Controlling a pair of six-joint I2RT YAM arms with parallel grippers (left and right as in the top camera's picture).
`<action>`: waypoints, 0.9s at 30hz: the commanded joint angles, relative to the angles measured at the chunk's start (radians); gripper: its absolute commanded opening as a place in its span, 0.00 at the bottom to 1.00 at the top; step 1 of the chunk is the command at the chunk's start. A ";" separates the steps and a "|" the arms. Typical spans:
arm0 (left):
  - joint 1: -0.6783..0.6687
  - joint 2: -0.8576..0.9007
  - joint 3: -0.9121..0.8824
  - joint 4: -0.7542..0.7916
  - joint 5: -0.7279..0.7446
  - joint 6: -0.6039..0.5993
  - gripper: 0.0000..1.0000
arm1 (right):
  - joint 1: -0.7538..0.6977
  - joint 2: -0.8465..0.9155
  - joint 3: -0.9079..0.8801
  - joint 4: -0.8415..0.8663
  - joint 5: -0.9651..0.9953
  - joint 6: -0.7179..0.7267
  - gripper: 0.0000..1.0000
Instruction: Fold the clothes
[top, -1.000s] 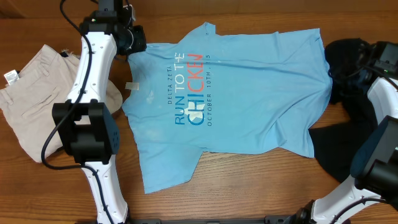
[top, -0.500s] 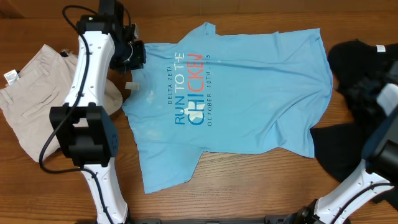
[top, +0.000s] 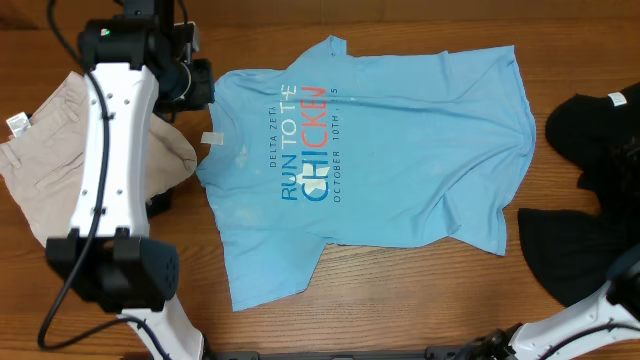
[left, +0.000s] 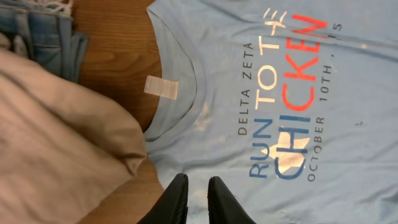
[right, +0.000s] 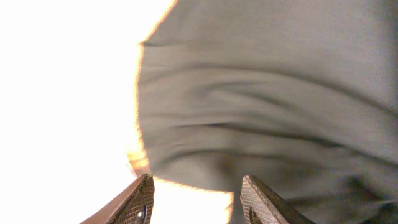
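Note:
The light blue T-shirt (top: 400, 150) lies spread flat in the middle of the table, lettering up, collar to the left. It fills the middle and right of the left wrist view (left: 348, 155). My left gripper (top: 195, 85) hovers beside the collar. Its fingers (left: 198, 186) are slightly open and hold nothing. The black T-shirt (top: 580, 250) lies crumpled at the right edge, beside the blue shirt's hem. My right gripper (right: 198, 190) is open and empty, just off an edge of the black shirt (right: 280, 93). I cannot make it out in the overhead view.
Beige trousers (top: 50, 160) lie at the left and reach the blue shirt's collar; they also show in the left wrist view (left: 56, 124). Blue denim (left: 37, 28) lies beyond them. The right arm's white base (top: 600, 310) stands at the front right.
My left arm has swung left, away from the blue shirt's collar. My right arm has pulled back toward the right edge, off the black shirt. The blue shirt has not moved.

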 joint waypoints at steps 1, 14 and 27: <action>0.001 -0.089 0.013 -0.077 -0.055 0.017 0.24 | 0.067 -0.226 0.014 -0.073 -0.146 -0.011 0.54; -0.002 -0.090 -0.105 -0.257 -0.049 -0.062 0.09 | 0.238 -0.338 -0.052 -0.627 0.059 -0.050 0.66; -0.002 -0.090 -0.809 0.090 0.148 -0.111 0.10 | 0.378 -0.338 -0.550 -0.445 0.256 0.235 0.70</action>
